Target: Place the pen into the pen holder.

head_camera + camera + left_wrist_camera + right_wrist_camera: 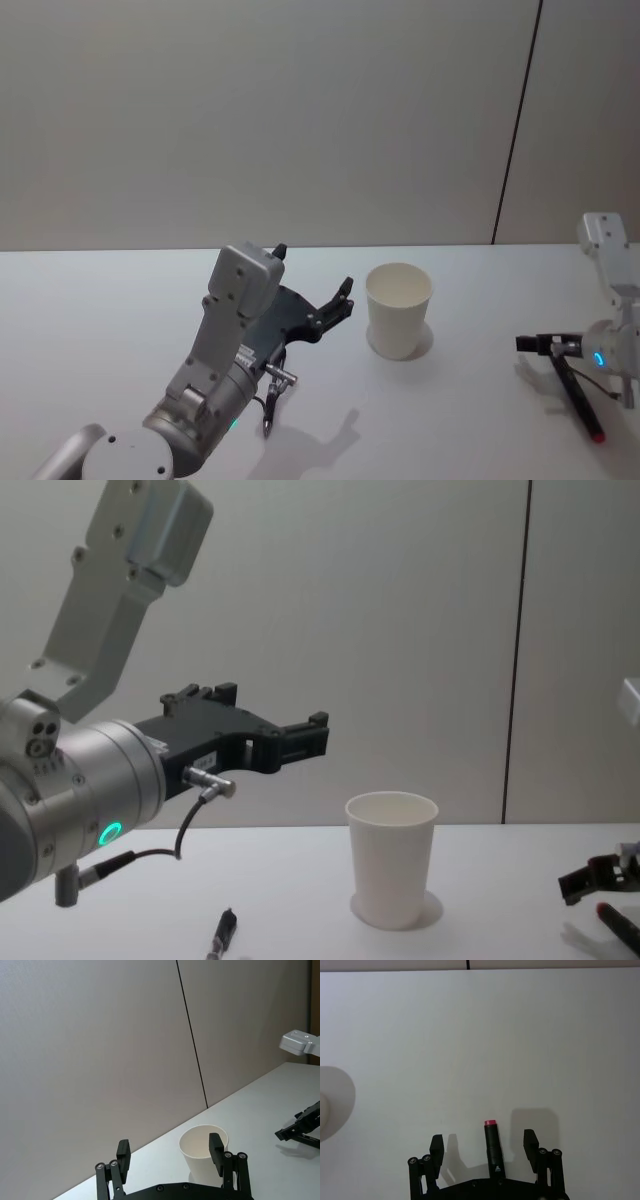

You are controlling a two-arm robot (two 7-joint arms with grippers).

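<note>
the pen (577, 398) lies flat on the counter (120, 320) directly under the right claw (483, 1140), and the coming move turns on that relation. in the right wrist view the dark barrel sits in the gap between the two fingers, slightly off centre, with bare counter on both sides of it. its long axis runs along the claw's own line of reach, not across it. the fingers therefore stand one on each side of the barrel and would close square onto it. a pink end shows just ahead of the fingertips, and the rest of the barrel passes back beneath the palm. the right claw is spread wide and grips nothing. i cannot tell how far its tips are off the counter, though their shadows fall close by.

the pen holder (398, 310), a white paper cup, stands upright and looks empty. it is well off to the right claw's left, with open counter between.

the left claw (169, 1144) hovers raised above the counter, also wide and empty, and points at the pen holder just beyond its fingertips. it is the nearer one to the pen holder but well apart from the pen, which lies on the pen holder's far side from it. the pickup looks like the right arm's job: lower, close across the barrel, then carry it leftward.
</note>
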